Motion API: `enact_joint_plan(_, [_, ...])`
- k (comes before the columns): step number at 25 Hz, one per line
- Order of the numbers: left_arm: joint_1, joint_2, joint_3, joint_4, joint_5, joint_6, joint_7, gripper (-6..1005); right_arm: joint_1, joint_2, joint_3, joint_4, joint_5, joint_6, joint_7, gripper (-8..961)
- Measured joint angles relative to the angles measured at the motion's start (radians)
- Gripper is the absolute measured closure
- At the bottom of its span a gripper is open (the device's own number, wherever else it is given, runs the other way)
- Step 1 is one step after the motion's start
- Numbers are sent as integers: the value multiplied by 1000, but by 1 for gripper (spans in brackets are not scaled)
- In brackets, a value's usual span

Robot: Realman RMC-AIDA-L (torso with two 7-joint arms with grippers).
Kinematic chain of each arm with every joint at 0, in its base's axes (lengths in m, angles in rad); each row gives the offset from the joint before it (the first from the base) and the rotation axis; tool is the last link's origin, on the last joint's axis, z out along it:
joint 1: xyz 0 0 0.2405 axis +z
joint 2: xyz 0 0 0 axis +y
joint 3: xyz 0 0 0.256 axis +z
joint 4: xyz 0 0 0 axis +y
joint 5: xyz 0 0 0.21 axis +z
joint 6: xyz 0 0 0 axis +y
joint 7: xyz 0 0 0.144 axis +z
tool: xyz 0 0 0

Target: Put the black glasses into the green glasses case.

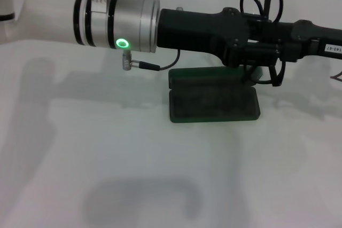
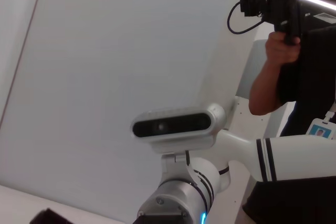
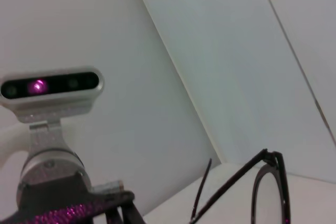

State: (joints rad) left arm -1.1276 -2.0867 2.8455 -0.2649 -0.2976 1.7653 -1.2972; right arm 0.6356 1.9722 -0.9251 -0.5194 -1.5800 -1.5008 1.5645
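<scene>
The black glasses (image 1: 255, 1) are held up in the air, on edge, with one part above the arms and one below. They sit where my left gripper (image 1: 251, 41), reaching in from the left, meets my right gripper (image 1: 291, 38), coming from the right. I cannot tell which gripper holds them. The glasses also show in the right wrist view (image 3: 269, 192). The green glasses case (image 1: 214, 104) lies open on the white table, just below and in front of the glasses, lining up and empty.
The white table (image 1: 107, 148) stretches to the left and front of the case. A person holding a camera (image 2: 283, 51) stands behind the robot in the left wrist view. The other arm's wrist camera (image 2: 173, 127) shows in each wrist view.
</scene>
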Motion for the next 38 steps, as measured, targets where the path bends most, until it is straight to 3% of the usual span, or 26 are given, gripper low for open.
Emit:
enact_joint_plan(9, [12, -2, -1, 15, -1, -21, 18, 443, -1, 16, 2, -9, 8, -20, -22, 858])
enact_joint_plan(21, [39, 16, -2, 15, -21, -1, -28, 444, -17, 22, 3, -10, 23, -28, -67, 858])
enact_joint_plan(28, [32, 11, -2, 10, -15, -3, -28, 444, -14, 26, 3, -10, 25, -96, -102, 858])
enact_joint_plan(38, [39, 21, -2, 10, -23, 9, -35, 444, -22, 26, 3, -11, 20, -84, -130, 858])
